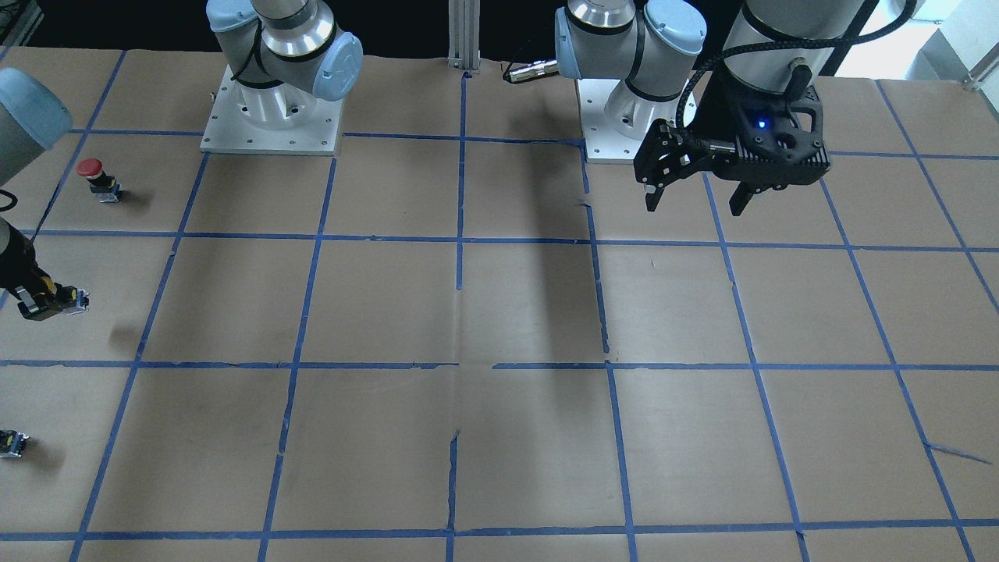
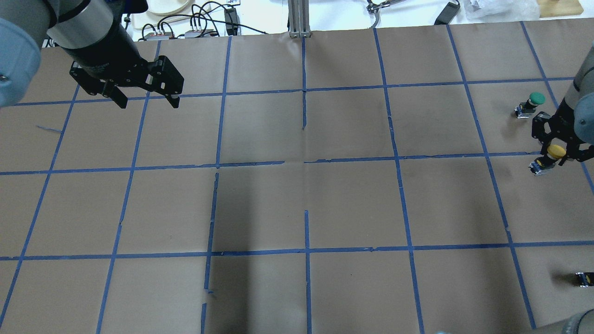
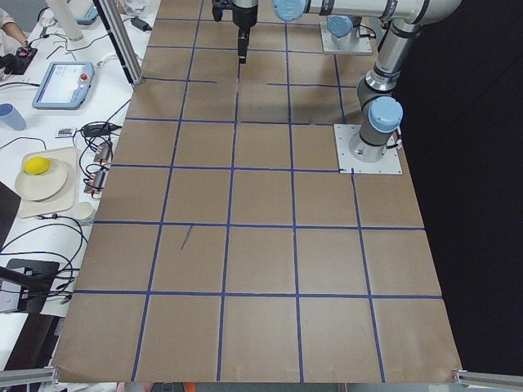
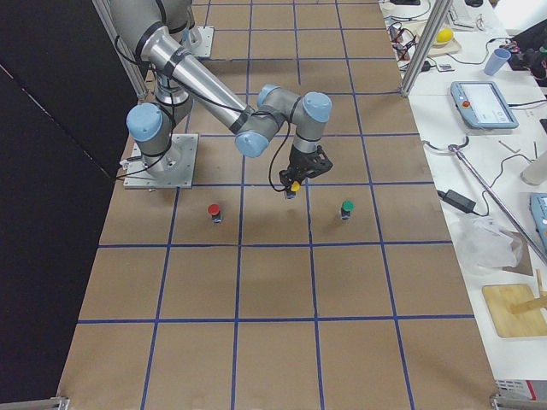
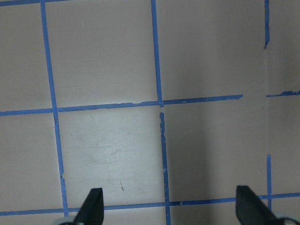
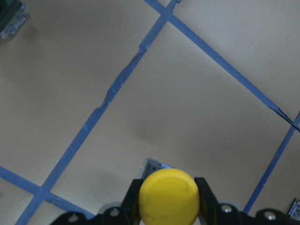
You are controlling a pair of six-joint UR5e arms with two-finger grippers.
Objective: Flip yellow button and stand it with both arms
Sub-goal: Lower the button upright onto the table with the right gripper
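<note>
The yellow button is clamped in my right gripper near the table's right edge, tilted, with its silvery base pointing down and outward, a little above the paper. In the right wrist view its round yellow cap sits between the two fingers. It also shows in the front-facing view and the exterior right view. My left gripper is open and empty, hovering over the far left of the table; its two fingertips stand wide apart over bare paper.
A red-capped button stands near the right arm's base. A green-capped button stands just beyond the right gripper. Brown paper with a blue tape grid covers the table.
</note>
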